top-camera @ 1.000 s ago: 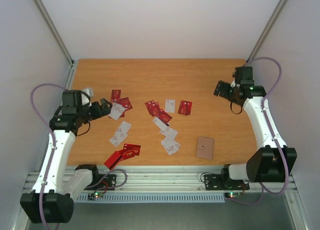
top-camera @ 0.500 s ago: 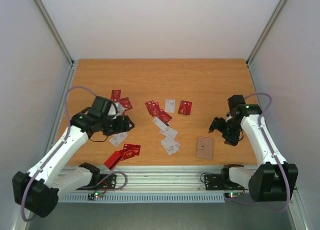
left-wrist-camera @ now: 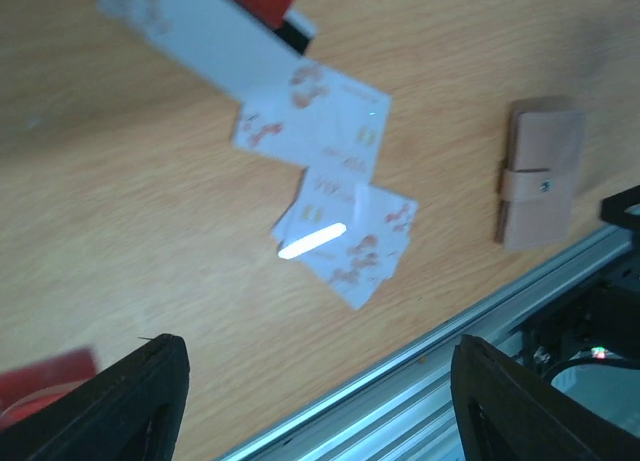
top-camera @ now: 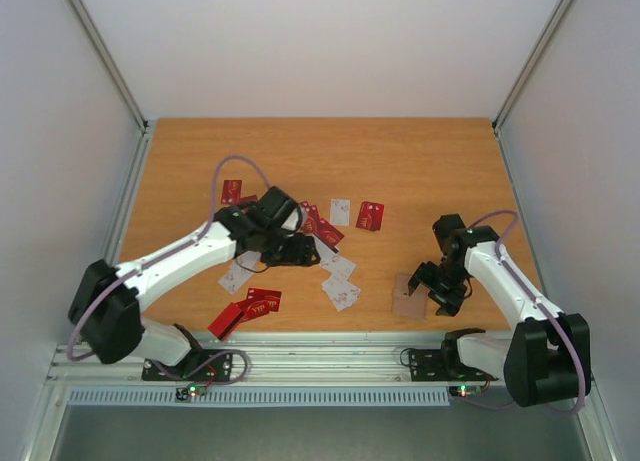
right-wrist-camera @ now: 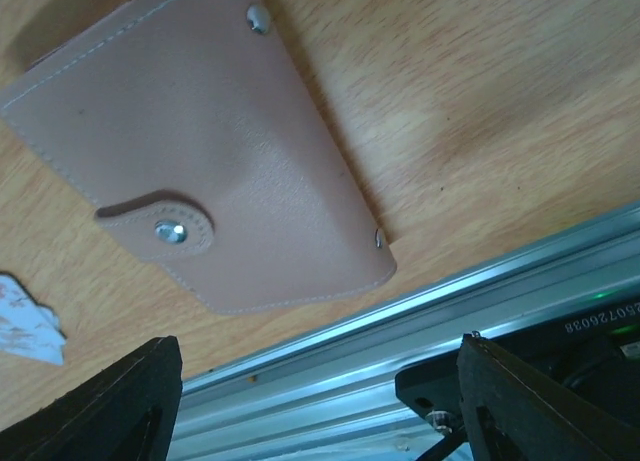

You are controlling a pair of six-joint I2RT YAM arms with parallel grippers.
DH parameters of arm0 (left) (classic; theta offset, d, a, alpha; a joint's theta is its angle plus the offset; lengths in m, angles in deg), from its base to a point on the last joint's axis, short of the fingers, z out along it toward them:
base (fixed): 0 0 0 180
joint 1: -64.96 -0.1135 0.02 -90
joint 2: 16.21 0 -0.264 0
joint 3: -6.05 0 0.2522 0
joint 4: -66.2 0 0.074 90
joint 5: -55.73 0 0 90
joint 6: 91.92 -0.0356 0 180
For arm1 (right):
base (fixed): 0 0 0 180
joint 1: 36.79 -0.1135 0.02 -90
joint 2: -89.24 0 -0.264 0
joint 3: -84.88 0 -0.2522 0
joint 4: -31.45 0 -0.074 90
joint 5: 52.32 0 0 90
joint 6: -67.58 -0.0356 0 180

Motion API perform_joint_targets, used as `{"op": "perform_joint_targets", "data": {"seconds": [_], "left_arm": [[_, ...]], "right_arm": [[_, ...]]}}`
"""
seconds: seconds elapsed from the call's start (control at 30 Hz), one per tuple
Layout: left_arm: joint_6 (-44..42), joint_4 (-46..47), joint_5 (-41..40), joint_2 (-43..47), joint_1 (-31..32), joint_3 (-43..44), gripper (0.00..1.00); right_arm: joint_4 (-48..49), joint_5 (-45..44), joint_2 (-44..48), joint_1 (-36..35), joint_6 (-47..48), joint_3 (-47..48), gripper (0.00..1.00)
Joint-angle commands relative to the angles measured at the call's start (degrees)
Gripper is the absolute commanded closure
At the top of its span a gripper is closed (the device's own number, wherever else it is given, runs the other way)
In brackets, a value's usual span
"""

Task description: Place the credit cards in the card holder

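Note:
The tan card holder (top-camera: 404,303) lies closed near the table's front edge, right of centre. It fills the right wrist view (right-wrist-camera: 200,151), its snap strap fastened, and shows in the left wrist view (left-wrist-camera: 540,171). My right gripper (top-camera: 426,287) is open and empty, low over the holder's right side (right-wrist-camera: 320,411). Credit cards lie scattered: red ones (top-camera: 370,215), white ones (top-camera: 340,291) and a red pair (top-camera: 252,306). My left gripper (top-camera: 300,249) is open and empty above the middle cards (left-wrist-camera: 320,421), with white cards (left-wrist-camera: 340,191) ahead of it.
More red cards (top-camera: 231,192) and a white card (top-camera: 238,274) lie at the left. The aluminium rail (top-camera: 330,353) runs along the table's front edge, close to the holder (right-wrist-camera: 420,311). White walls enclose the table.
My left arm swung right from the left cards to the middle pile. My right arm came down from the back right to the card holder. Cards and holder have not moved.

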Motion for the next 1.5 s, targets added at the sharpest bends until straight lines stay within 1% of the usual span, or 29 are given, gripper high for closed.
{"op": "perform_joint_targets", "data": {"seconds": [0.0, 0.1, 0.23, 0.37, 0.43, 0.57, 0.63, 0.73, 0.87, 0.93, 1.07, 1.27, 1.47], "left_arm": [[-0.7, 5.5, 2.3, -7.7, 2.8, 7.2, 0.28], [-1.1, 6.4, 5.3, -13.2, 3.6, 11.1, 0.3], [-2.3, 6.0, 6.9, -18.6, 4.8, 15.9, 0.3], [-3.7, 5.0, 8.0, -22.5, 5.3, 19.3, 0.31], [-4.3, 4.4, 8.3, -23.8, 5.4, 20.6, 0.31], [-5.1, 3.7, 8.3, -25.4, 5.5, 22.1, 0.32], [-5.2, 3.7, 8.3, -25.9, 5.5, 22.3, 0.32], [-5.2, 4.0, 8.2, -26.2, 5.5, 22.2, 0.32], [-5.1, 4.0, 8.3, -26.7, 5.5, 22.5, 0.37], [-5.1, 3.7, 8.3, -26.9, 5.5, 23.0, 0.37], [-5.5, 2.8, 8.3, -26.3, 5.5, 23.6, 0.37], [-5.3, 2.0, 8.7, -23.5, 4.7, 25.1, 0.31], [-2.7, 2.0, 10.4, -18.0, 0.8, 25.2, 0.25]], "right_arm": [[4.7, -1.9, -2.0, -0.4, -3.0, -2.1, 0.25], [7.7, -2.8, -4.3, -0.4, -3.1, -3.4, 0.31], [13.7, -0.3, -7.5, -0.4, -3.4, -6.5, 0.38], [16.6, 0.3, -9.0, -0.3, -3.1, -7.5, 0.48], [16.8, 0.1, -10.0, -0.3, -3.0, -7.3, 0.53], [19.7, 0.7, -12.7, -0.3, -2.4, -8.1, 0.71], [21.0, 1.7, -15.1, -0.4, -1.6, -8.1, 0.78], [22.7, 3.6, -16.2, -0.3, 0.0, -7.3, 0.83], [24.6, 8.8, -17.0, -0.5, 1.6, -6.7, 0.91], [23.6, 10.0, -17.1, -0.7, 2.8, -5.7, 0.93], [20.1, 10.2, -14.9, -1.3, 5.2, -2.5, 0.93], [15.3, 13.2, -11.4, -1.4, 8.2, 4.3, 0.98], [12.5, 18.7, -8.9, -1.5, 8.6, 10.3, 0.99]]}}
